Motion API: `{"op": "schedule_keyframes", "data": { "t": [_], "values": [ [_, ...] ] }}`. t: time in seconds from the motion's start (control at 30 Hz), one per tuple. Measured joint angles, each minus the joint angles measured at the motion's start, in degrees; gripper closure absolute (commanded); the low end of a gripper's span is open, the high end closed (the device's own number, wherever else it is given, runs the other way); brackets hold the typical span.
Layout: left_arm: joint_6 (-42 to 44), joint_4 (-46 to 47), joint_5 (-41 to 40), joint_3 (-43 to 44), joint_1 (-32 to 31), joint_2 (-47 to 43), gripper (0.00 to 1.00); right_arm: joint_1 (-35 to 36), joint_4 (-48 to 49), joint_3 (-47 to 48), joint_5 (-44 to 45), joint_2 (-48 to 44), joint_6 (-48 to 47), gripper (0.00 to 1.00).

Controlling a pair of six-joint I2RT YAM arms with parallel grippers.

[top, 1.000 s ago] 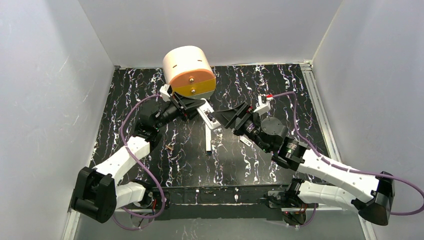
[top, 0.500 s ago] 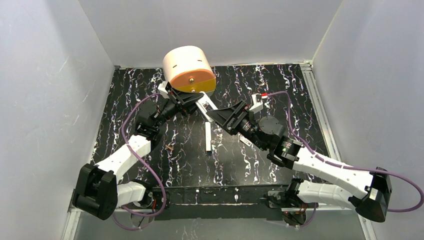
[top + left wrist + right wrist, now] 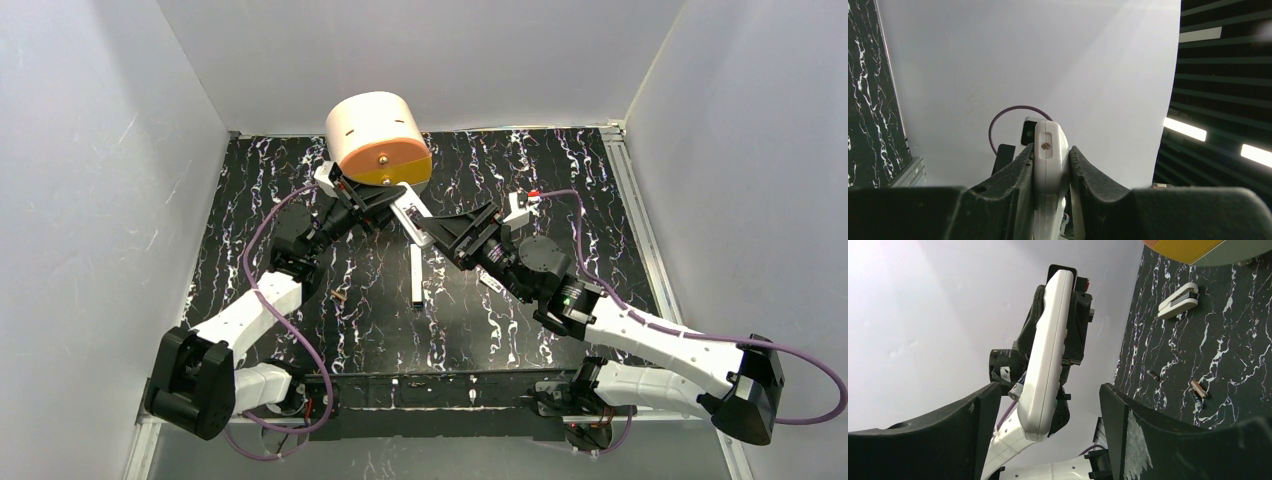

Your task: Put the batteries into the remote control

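The white remote control point(image 3: 408, 215) is held off the table, clamped at one end by my left gripper point(image 3: 385, 208), which is shut on it. The left wrist view shows its narrow edge point(image 3: 1050, 150) pinched between the black pads. My right gripper point(image 3: 436, 232) is open, with its jaws on either side of the remote's free end point(image 3: 1048, 350). There is a gap on both sides and neither jaw touches it. One battery point(image 3: 340, 296) lies on the black marble table left of centre. In the right wrist view, three batteries point(image 3: 1197, 388) point(image 3: 1153, 374) lie on the table.
A white drum with an orange face point(image 3: 378, 140) stands at the back of the table, just behind the left gripper. A long narrow white bar point(image 3: 416, 275) lies mid-table below the grippers. A small white-grey wedge piece point(image 3: 1178, 300) lies near the drum. White walls enclose the table.
My right gripper moved slightly left at the remote's free end, and the jaws have narrowed a little. The left gripper raised the remote slightly and still holds it.
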Motion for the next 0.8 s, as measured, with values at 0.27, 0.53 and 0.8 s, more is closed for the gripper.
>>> {"op": "schedule_keyframes", "data": {
  "t": [0.27,0.53,0.8],
  "values": [
    [0.6,1.9,0.3,-0.6,0.0,0.0,1.0,0.0,1.8,-1.5,0.0,-0.2,0.2,0.25],
    [0.6,3.3,0.5,-1.0,0.0,0.0,1.0,-0.3,2.5,-1.6,0.0,-0.1,0.5,0.3],
    [0.6,3.4,0.4,-1.1,0.1,0.3,1.0,-0.4,3.5,-1.2,-1.9,1.9,1.5,0.33]
  ]
}}
